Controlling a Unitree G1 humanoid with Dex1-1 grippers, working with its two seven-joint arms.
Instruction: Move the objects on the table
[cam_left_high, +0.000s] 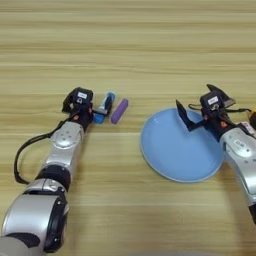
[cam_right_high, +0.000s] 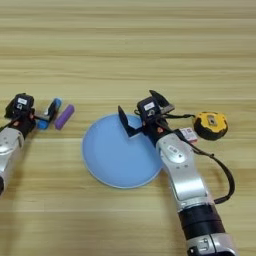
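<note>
The left gripper (cam_left_high: 101, 109) sits at the left side of the wooden table (cam_left_high: 130, 45), its black fingers (cam_left_high: 107, 103) open beside the blue-and-white tube (cam_left_high: 104, 107), which lies on the wood with its blue cap end pointing up and away from the robot. Just to the right of the tube, nearly parallel to it and very close, lies the short purple stick (cam_left_high: 119, 110), flat on the table and free of any finger. The silver left forearm runs back toward the lower left corner, with a black cable looping out beside it. Across the table, the right gripper (cam_right_high: 140, 112) hangs over the upper right rim of the round light-blue plate (cam_right_high: 110, 155), its two black fingers spread wide apart and holding nothing; one finger (cam_right_high: 125, 122) reaches out over the plate's surface while the other points up and to the left, past the rim. The plate itself lies flat on the table, well apart from the tube and stick, and nothing rests in it. Just beside the right wrist, to its right, the small red-and-white card (cam_right_high: 188, 134) lies on the wood, partly hidden by the arm. Beyond the card lies a yellow-and-black tape measure (cam_right_high: 210, 124), near the wrist's cable.
</note>
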